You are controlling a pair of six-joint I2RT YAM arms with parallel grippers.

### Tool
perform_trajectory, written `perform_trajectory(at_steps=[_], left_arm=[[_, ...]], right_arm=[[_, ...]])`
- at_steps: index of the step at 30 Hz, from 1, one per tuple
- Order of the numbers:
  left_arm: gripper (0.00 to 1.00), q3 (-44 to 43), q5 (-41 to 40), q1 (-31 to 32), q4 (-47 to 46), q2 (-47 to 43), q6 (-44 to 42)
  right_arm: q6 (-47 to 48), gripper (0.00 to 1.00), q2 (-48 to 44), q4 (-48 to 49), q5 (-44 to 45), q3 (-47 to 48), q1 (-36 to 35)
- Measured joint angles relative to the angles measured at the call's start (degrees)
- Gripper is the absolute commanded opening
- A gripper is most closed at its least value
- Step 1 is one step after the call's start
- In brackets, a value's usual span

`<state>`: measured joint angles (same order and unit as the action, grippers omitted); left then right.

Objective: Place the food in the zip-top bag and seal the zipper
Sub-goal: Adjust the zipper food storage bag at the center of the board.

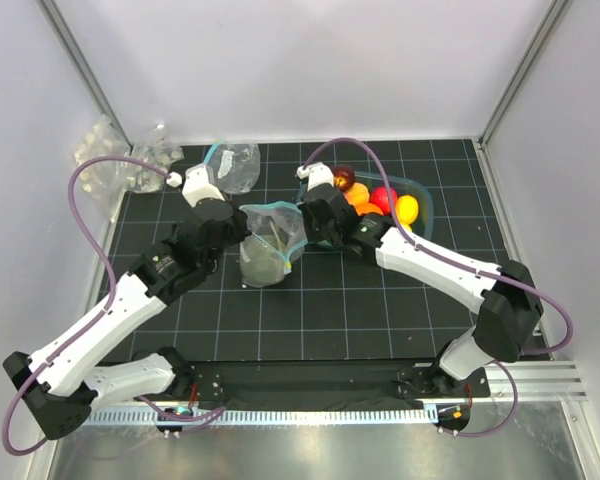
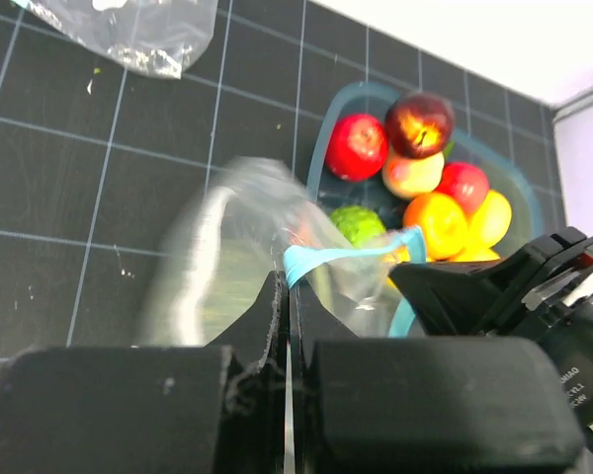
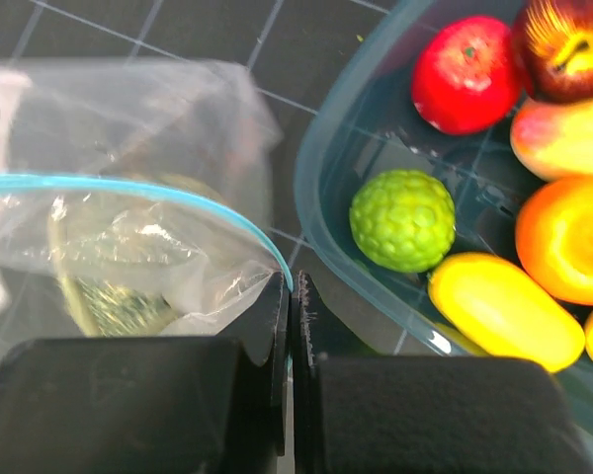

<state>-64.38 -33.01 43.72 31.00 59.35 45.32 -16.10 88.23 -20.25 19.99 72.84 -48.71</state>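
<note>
The clear zip-top bag (image 1: 270, 245) hangs between both grippers at the middle of the mat, with a pale-edged food with a speckled green filling (image 1: 263, 262) inside. My left gripper (image 1: 242, 222) is shut on the left end of the teal zipper (image 2: 346, 255). My right gripper (image 1: 305, 222) is shut on the zipper's (image 3: 128, 185) far lip, partway along, and the mouth gapes between them. The other food lies in a teal tray (image 1: 425, 195) to the right: a bumpy green ball (image 3: 403, 219), red apple (image 3: 465, 74), yellow lemon (image 3: 504, 311) and orange (image 3: 568, 237).
A second clear bag (image 1: 232, 165) lies on the mat behind the left gripper. Clear packs of white lumps (image 1: 115, 165) sit off the mat at the far left. White walls close in the back and both sides.
</note>
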Motion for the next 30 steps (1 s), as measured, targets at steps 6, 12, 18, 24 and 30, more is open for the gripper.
perform_trajectory(at_steps=[6,12,18,24,30], left_arm=[[0.0,-0.7,-2.36,0.0,0.07,0.94,0.7],[0.0,0.33,-3.17,-0.11,-0.07,4.13,1.05],[0.0,2.05,-1.64,-0.15,-0.63,4.28,2.97],[0.03,2.05,-1.42,-0.15,-0.74,4.85,4.76],[0.01,2.05,-2.1,-0.15,0.02,4.87,7.41]], right_arm=[[0.37,0.22,0.26,1.92,-1.55,1.99,0.76],[0.72,0.43,-0.66,2.91,-1.77,0.04,1.25],[0.72,0.75,-8.98,5.33,-0.74,-7.54,1.38],[0.5,0.79,-18.14,10.6,2.73,-14.19,2.27],[-2.34,1.0,-15.5,12.11,6.82,-14.4,7.15]])
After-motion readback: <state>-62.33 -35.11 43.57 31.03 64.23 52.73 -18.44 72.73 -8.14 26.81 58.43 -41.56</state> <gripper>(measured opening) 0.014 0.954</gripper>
